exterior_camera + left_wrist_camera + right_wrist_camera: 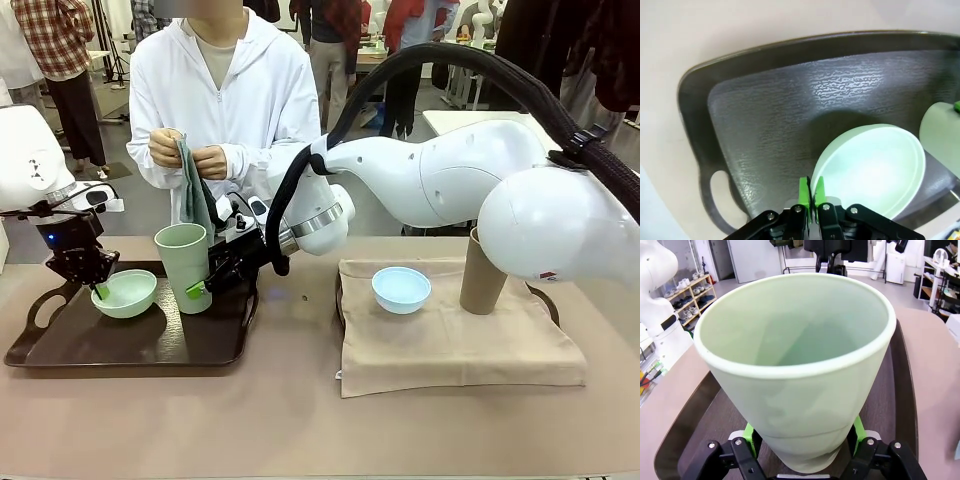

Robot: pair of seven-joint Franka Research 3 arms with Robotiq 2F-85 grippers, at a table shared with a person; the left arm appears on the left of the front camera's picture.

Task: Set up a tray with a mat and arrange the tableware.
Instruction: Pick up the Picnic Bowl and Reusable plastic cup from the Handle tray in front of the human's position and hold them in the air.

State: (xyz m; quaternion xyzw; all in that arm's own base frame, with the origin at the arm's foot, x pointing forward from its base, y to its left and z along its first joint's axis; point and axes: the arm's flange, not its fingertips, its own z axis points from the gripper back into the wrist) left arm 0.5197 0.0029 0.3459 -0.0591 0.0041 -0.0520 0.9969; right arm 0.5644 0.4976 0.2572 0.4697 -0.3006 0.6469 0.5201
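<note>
Tableware is divided between two trays. Front view: at the left, on the bare dark tray [40,352], the left gripper [98,290] pinches the near-left rim of the pale green bowl [128,293]. The right gripper [200,288] clasps the pale green tumbler [182,262] low on its wall. At the right, the light blue bowl [401,289] and tan-brown tumbler [484,275] stand on the mat [460,352] that covers a second tray [547,300]. The person at the far side holds a grey-green cloth [192,190].

Left wrist view: the pads meet on the bowl's thin rim.

Right wrist view: the pads press opposite sides of the tumbler's narrow base.

Probable step: raising both pieces so the cloth can be laid. Lift vertically, keeping the bowl level and the tumbler upright, since its tapered wall may slip.
</note>
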